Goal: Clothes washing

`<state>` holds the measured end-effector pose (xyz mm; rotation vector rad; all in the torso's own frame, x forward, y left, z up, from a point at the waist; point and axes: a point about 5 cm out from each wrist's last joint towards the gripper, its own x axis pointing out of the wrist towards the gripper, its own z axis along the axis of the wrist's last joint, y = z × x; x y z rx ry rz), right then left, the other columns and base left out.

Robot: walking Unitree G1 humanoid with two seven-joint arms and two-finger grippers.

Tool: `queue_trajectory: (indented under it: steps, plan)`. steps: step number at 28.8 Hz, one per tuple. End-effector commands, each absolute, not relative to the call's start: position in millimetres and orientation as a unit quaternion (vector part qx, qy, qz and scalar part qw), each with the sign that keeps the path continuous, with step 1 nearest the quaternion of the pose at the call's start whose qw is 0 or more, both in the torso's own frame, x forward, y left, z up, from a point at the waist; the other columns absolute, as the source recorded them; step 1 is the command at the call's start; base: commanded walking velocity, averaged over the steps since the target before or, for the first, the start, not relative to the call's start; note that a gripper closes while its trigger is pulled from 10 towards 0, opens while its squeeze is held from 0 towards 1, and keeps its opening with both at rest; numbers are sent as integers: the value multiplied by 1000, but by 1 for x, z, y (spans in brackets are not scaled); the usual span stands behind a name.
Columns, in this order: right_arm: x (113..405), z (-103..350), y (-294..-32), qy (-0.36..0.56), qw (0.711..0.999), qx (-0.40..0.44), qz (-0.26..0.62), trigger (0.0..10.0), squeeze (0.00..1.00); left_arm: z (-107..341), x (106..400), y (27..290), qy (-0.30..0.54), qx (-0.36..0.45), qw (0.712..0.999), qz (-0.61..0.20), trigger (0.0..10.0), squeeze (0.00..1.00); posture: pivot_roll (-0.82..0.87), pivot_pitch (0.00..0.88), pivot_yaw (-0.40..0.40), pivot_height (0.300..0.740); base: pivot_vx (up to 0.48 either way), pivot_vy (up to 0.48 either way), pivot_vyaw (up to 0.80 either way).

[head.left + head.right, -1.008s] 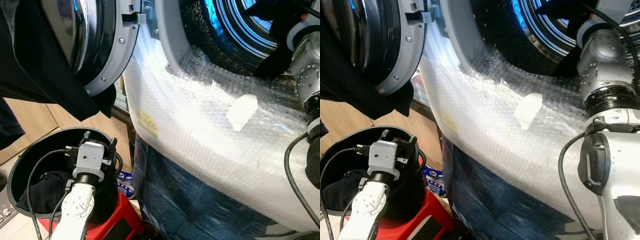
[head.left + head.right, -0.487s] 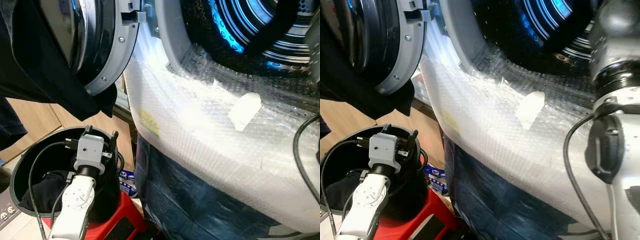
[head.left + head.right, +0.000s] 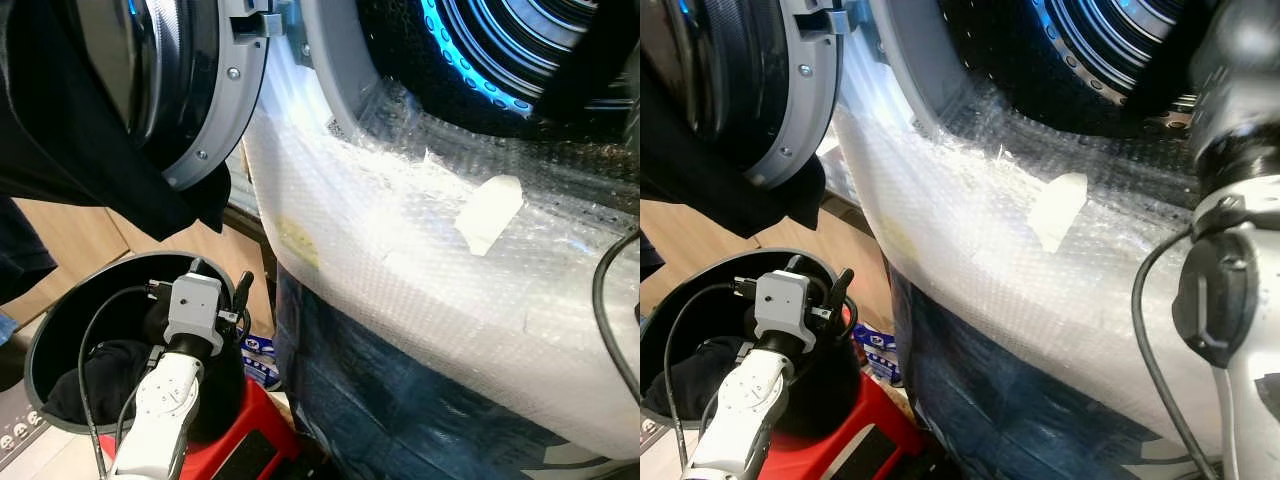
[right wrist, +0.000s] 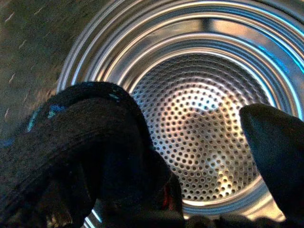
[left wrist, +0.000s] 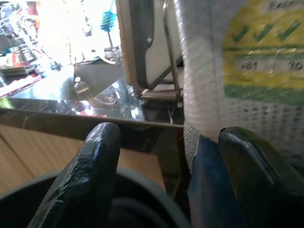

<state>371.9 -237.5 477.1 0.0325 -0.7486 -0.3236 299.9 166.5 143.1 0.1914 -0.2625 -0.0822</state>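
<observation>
Perforated, glossy steel drum (image 4: 209, 137); matt dark knitted cloth (image 4: 90, 142) before it; bubble wrap (image 3: 400, 250) over the washer's front; glossy black plastic bin (image 3: 60, 330) below.

the left arm (image 3: 160, 410) comes up from the lower left of the frame, silver, with black cables along it and a grey wrist block (image 3: 196, 303) at its top. the left gripper (image 5: 164, 175) points level and its two black fingers (image 5: 88, 178) stand apart with nothing between them. the right arm (image 3: 1230, 300) fills the right edge of the frame and rises to the upper right corner, a black cable looping beside it. the right gripper (image 4: 190, 156) has dark cloth (image 4: 80, 147) draped over one finger; the other finger (image 4: 278, 152) is bare, well apart.
</observation>
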Motion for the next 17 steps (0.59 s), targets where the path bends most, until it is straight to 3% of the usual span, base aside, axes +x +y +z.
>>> queue_trajectory:
  steps: [1,5,8,9,11,12,13,14,15,16,17]
  plan:
    - [370,470,-252,-365,911,53,-184,10000,1000,138,300,167,-120,94,987,-46,10000,0,-14,124,29,740,0,0,0]
    - [352,491,-261,-435,878,35,-195,10000,1000,139,300,165,-122,91,987,-49,10000,0,-1,121,27,740,0,0,0]
    - [356,490,-253,-431,888,28,-160,10000,1000,141,300,165,-125,88,987,-49,10000,0,-1,119,25,740,0,0,0]
    - [382,457,-241,-319,937,-10,-144,10000,1000,140,300,165,-124,90,987,-52,10000,0,-8,122,30,740,0,0,0]
    - [388,446,-239,-292,946,-3,-142,10000,1000,139,300,164,-122,91,987,-54,10000,0,-8,123,31,740,0,0,0]
    - [386,448,-239,-311,940,27,-141,10000,1000,138,300,163,-120,93,987,-59,10000,0,-4,129,30,740,0,0,0]
    - [374,466,-244,-370,916,54,-147,10000,1000,138,300,163,-121,94,986,-61,10000,0,-4,130,31,740,0,0,0]
    - [374,466,-244,-370,916,54,-147,10000,1000,138,300,163,-121,94,986,-61,10000,0,-4,130,31,740,0,0,0]
    - [358,486,-251,-430,885,57,-171,10000,937,139,300,163,-122,94,986,-61,10000,0,-4,131,31,740,0,0,0]
    - [350,494,-255,-454,870,54,-184,10000,937,139,299,163,-123,94,986,-61,10000,0,-5,132,28,740,0,0,0]
    - [346,498,-258,-464,863,55,-192,10000,0,140,299,162,-123,93,986,-61,10000,0,-6,132,26,740,0,0,0]
